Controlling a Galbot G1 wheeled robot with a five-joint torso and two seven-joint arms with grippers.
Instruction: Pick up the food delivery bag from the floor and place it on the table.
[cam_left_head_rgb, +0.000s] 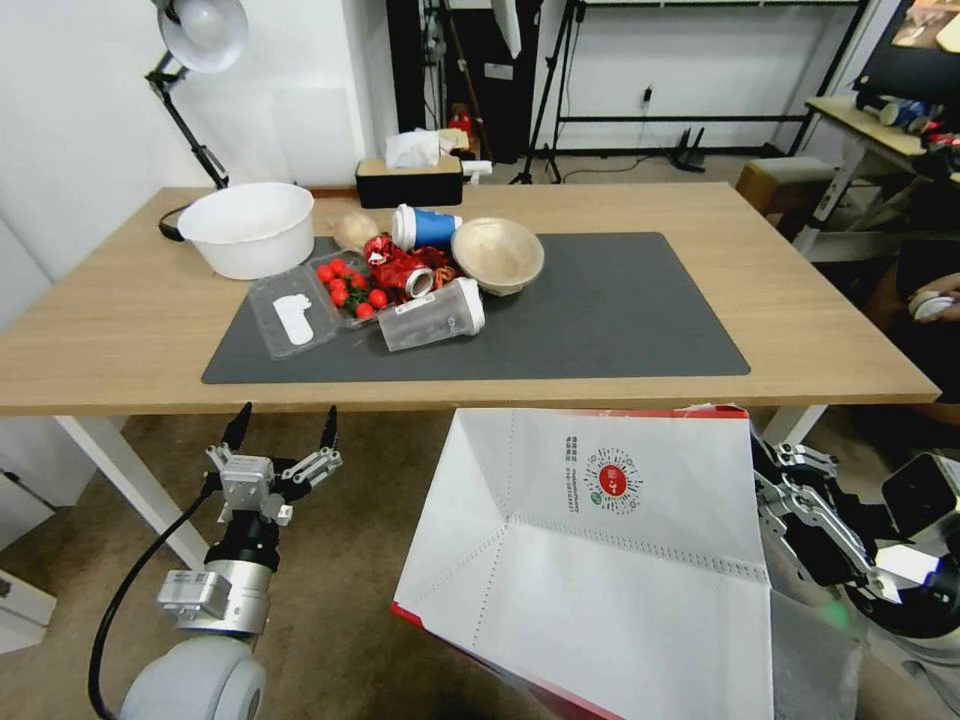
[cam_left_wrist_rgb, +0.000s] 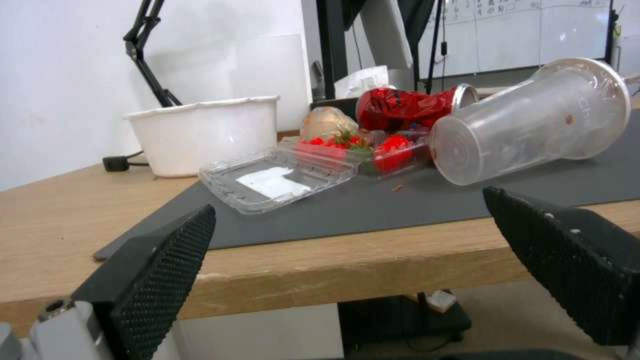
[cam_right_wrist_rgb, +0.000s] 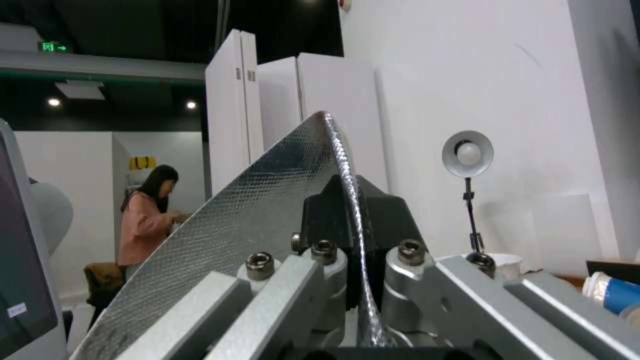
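The food delivery bag (cam_left_head_rgb: 600, 540) hangs lifted off the floor (cam_left_head_rgb: 350, 560), just in front of the table's (cam_left_head_rgb: 120, 340) front edge at the right. Its white panel with the round red logo faces up, and a red edge shows below. My right gripper (cam_left_head_rgb: 775, 485) is at the bag's right side, shut on its rim. In the right wrist view the fingers (cam_right_wrist_rgb: 390, 220) pinch the silver foil lining (cam_right_wrist_rgb: 253, 200). My left gripper (cam_left_head_rgb: 285, 420) stands open and empty below the table's edge at the left, its pads (cam_left_wrist_rgb: 167, 270) spread wide.
On the dark mat (cam_left_head_rgb: 620, 320) lie a clear plastic cup (cam_left_head_rgb: 432, 318), an open clamshell with tomatoes (cam_left_head_rgb: 310, 305), a blue cup (cam_left_head_rgb: 425, 227) and a wooden bowl (cam_left_head_rgb: 497, 255). A white bowl (cam_left_head_rgb: 248, 228) sits at the left. A white table leg (cam_left_head_rgb: 130, 480) slants beside my left arm.
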